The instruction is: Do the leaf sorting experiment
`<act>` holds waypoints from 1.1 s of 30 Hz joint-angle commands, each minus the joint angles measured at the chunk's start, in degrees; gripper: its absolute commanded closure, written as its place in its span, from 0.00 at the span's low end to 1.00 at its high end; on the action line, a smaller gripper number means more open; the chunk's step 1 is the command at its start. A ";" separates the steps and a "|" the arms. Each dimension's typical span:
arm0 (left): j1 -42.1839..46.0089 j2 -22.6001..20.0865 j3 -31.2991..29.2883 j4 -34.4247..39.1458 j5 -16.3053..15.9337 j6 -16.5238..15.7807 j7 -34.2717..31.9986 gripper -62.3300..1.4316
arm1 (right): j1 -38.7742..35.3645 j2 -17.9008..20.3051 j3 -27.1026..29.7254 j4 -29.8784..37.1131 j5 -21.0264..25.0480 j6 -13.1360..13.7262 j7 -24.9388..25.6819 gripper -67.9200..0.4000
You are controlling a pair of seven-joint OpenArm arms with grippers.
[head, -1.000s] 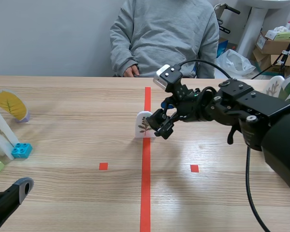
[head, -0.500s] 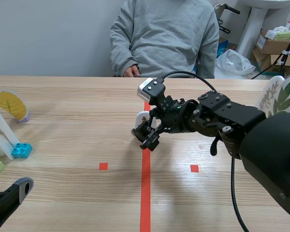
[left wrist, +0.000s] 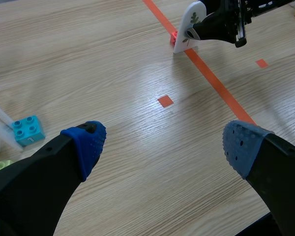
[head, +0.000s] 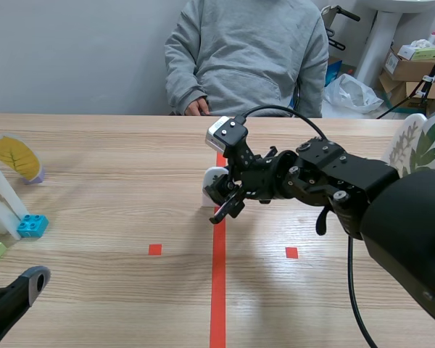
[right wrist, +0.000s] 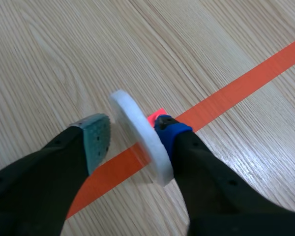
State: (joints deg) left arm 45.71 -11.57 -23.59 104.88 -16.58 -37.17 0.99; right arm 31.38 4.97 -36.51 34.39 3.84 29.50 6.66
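Scene view: wooden table [head: 94, 217], grey wall [head: 72, 51]; left end effector [left wrist: 162, 142], right end effector [right wrist: 132, 132] closing.

frontal overview, wrist close-ups, shared leaf card [left wrist: 191, 22]

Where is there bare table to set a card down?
Bare wood between the blue brick and the tape line; also right of that line, on the near side. Crowded: the left edge around the yellow leaf card, and mid-line, where the right gripper straddles the white leaf card.
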 commanded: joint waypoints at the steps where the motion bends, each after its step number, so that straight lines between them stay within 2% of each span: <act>1: -0.17 0.13 0.44 1.40 -0.79 -0.11 -0.74 0.17 | 1.01 0.15 0.17 1.16 0.39 -0.17 1.11 0.75; 9: -0.17 0.13 0.44 1.40 -0.79 -0.11 -0.74 0.17 | 0.98 0.48 0.17 1.16 0.39 -0.15 1.03 0.90; 14: -0.17 0.13 0.44 1.40 -0.79 -0.11 -0.74 0.17 | 0.98 0.59 0.17 1.16 0.39 -0.15 0.96 0.92; 16: -0.17 0.13 0.44 1.40 -0.79 -0.11 -0.74 0.17 | 0.98 0.59 0.17 1.20 0.39 -0.09 0.09 0.96; 20: -0.17 0.13 0.44 1.40 -0.79 -0.11 -0.74 0.17 | 0.13 0.63 0.66 2.99 0.92 0.07 -4.20 0.97; 22: -0.17 0.13 0.44 1.40 -0.79 -0.11 -0.74 0.17 | -1.44 1.09 2.01 5.92 1.55 -0.24 -6.91 0.97; 24: -0.17 0.13 0.44 1.40 -0.79 -0.11 -0.74 0.17 | -3.96 2.10 3.87 10.58 4.04 -1.40 -10.23 0.97; 27: -0.17 0.13 0.44 1.40 -0.79 -0.11 -0.74 0.17 | -8.94 4.24 7.13 19.91 7.41 -2.99 -14.75 0.97; 33: -0.17 0.13 0.44 1.40 -0.79 -0.11 -0.76 0.17 | -20.70 8.37 13.05 39.52 8.39 -4.74 -19.69 0.97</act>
State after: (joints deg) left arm 45.71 -11.57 -23.59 104.88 -16.58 -37.19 0.99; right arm 10.37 13.08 -23.44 73.41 11.86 24.60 -13.50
